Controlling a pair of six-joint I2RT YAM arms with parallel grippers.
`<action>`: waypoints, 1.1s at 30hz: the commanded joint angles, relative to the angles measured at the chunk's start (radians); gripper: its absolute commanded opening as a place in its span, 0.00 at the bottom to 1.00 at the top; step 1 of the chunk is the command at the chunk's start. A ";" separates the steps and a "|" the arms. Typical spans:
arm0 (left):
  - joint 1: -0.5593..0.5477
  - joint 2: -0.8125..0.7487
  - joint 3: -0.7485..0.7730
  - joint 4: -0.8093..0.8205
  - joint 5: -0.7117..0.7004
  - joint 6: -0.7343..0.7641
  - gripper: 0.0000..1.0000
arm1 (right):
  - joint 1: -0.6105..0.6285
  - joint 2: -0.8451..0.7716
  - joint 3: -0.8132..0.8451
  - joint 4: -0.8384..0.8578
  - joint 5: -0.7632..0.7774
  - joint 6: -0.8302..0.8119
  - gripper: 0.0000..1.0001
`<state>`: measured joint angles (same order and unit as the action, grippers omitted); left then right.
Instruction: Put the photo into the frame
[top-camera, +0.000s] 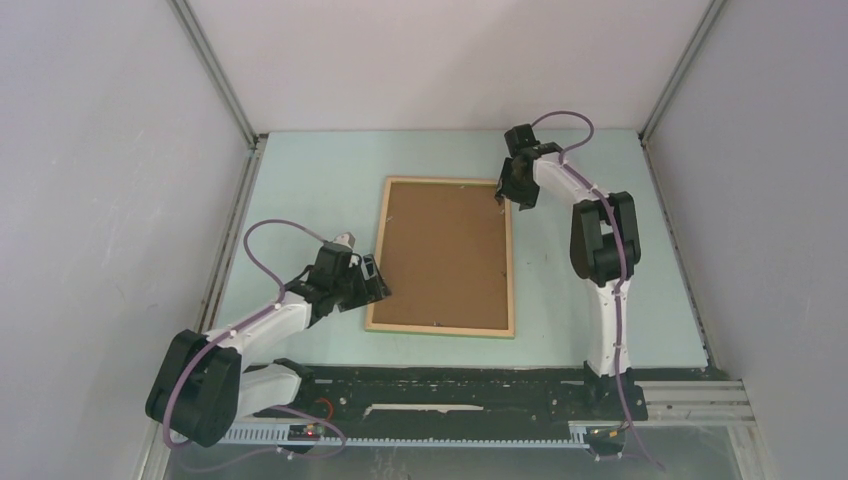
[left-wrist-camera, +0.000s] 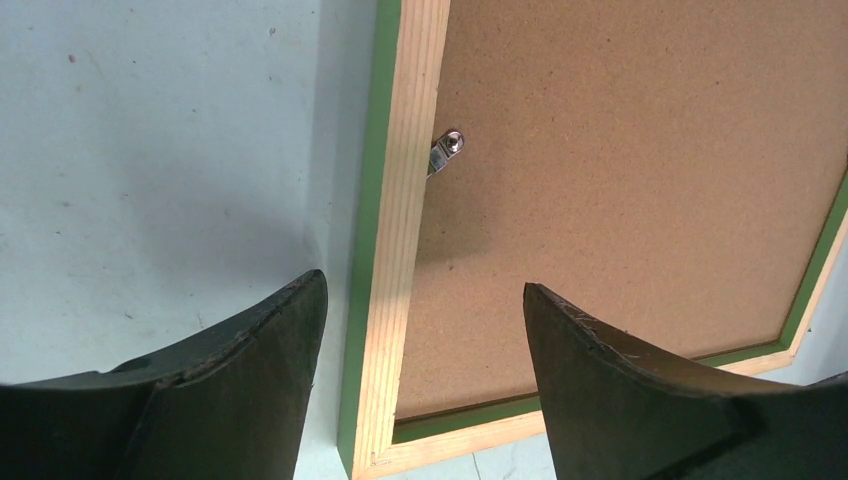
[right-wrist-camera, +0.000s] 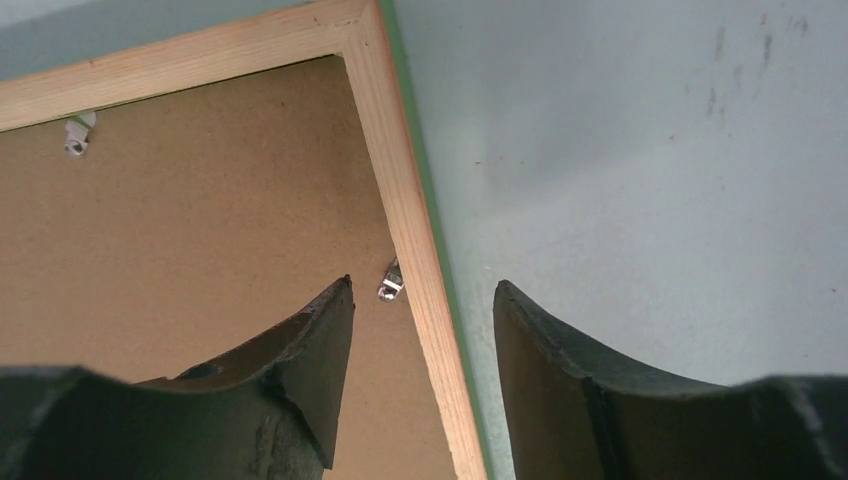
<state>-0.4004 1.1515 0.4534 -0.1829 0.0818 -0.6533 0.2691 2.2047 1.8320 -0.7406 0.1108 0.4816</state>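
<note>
The frame (top-camera: 440, 329) lies flat on the table, pale wood face up, with green showing along its edges (left-wrist-camera: 358, 250). A plain brown board (top-camera: 442, 255) fills it. The photo is not in view. My left gripper (top-camera: 380, 283) is open, its jaws either side of the frame's left rail (left-wrist-camera: 400, 250) near the front left corner. My right gripper (top-camera: 505, 192) is open, its jaws either side of the right rail (right-wrist-camera: 395, 170) near the far right corner. Neither gripper holds anything.
Small metal clips (left-wrist-camera: 446, 150) (right-wrist-camera: 390, 283) sit on the inner side of the rails over the board (right-wrist-camera: 200, 220). The pale green table (top-camera: 330, 180) is walled at left, right and back. A black base rail (top-camera: 450, 385) runs along the near edge.
</note>
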 joint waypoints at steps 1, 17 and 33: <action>0.005 -0.011 -0.013 -0.003 -0.004 0.024 0.79 | 0.012 0.044 0.065 -0.042 0.019 0.016 0.60; 0.006 0.010 -0.016 0.011 0.000 0.023 0.79 | 0.017 0.068 0.042 -0.046 0.002 0.011 0.38; 0.006 0.015 -0.018 0.014 -0.002 0.020 0.79 | -0.004 0.047 -0.010 0.014 -0.099 0.023 0.00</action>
<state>-0.4004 1.1641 0.4534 -0.1688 0.0822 -0.6533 0.2611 2.2616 1.8465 -0.7582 0.0402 0.4690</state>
